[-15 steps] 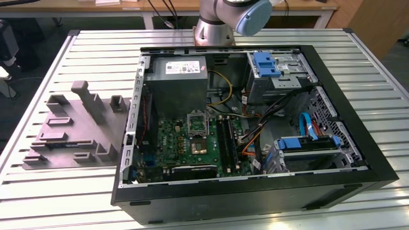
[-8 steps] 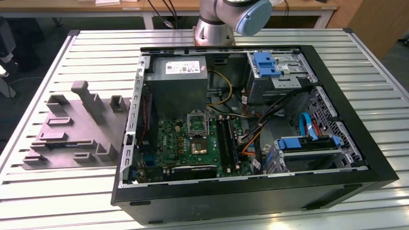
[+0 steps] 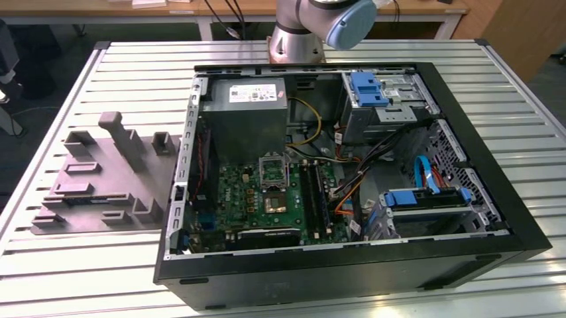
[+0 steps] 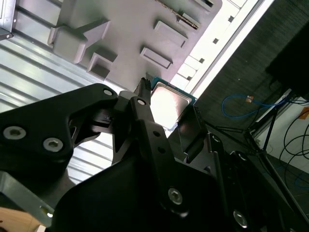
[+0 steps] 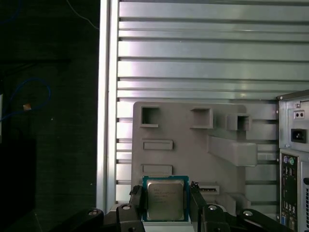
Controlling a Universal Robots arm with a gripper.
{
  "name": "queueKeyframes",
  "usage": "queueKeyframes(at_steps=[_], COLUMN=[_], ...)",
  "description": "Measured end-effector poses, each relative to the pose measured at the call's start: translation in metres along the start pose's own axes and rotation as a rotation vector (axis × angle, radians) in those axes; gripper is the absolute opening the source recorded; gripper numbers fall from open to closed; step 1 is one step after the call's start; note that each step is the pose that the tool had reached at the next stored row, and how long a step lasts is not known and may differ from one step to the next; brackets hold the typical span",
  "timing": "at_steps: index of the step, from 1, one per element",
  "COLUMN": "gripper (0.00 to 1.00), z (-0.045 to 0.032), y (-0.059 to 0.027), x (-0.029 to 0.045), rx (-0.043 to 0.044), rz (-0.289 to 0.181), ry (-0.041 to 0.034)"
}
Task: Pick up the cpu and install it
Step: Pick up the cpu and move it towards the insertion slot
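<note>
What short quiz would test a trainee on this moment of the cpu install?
1. True or false: the cpu is already seated inside the case.
2. Where does the grey block lie? A: inside the case. B: on the table, at the exterior view's left of the case. C: on top of the case.
3. Fill in: the tool is shut on the ___.

Key: 1 false, it sits between the tool's fingers, outside the case; 2 B; 3 cpu.

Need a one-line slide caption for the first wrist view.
Gripper holds the cpu above the grey fixture block on the slatted table.
</note>
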State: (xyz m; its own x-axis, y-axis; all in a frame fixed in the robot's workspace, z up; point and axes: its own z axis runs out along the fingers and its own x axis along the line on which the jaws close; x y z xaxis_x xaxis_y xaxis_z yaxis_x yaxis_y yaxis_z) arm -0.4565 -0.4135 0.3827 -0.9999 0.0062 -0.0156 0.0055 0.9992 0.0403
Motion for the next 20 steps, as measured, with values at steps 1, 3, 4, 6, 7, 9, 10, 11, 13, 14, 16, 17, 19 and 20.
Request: queueKeyframes(at_steps=[1,3,4,6,7,9,10,11,13,14,16,17,19,20], gripper=[0.47,0.47,0.47,0.47,0.47,0.47,0.47,0.47,0.47,0.47,0.47,0.47,0.47,0.47], z=[-0.0001,-0.0006,-0.0006,-0.0007,-0.0008,-0.0007,-0.0006,-0.0006,-0.0006,-0.0005,-0.0007,-0.0005,-0.0006,-0.0006], y=[0.0,0.0,0.0001,0.0001,0.0001,0.0,0.0001,0.0,0.0001,0.0,0.0001,0.0,0.0001,0.0], x=[0.0,0.0,0.0,-0.0002,-0.0006,-0.0007,-0.0011,-0.0012,-0.0014,-0.0016,-0.0024,-0.0028,-0.0041,-0.0049], rx=[0.0,0.0,0.0001,0.0001,0.0002,0.0001,0.0001,0.0,0.0001,0.0,0.0002,0.0001,0.0001,0.0002], rz=[0.0,0.0,0.0,0.0,0.0,0.0,0.0,0.0,0.0,0.0,0.0,0.0,0.0,0.0], ry=[-0.0001,0.0001,0.0001,0.0002,0.0003,0.0003,0.0001,0.0001,0.0001,0.0,0.0003,0.0001,0.0001,0.0001])
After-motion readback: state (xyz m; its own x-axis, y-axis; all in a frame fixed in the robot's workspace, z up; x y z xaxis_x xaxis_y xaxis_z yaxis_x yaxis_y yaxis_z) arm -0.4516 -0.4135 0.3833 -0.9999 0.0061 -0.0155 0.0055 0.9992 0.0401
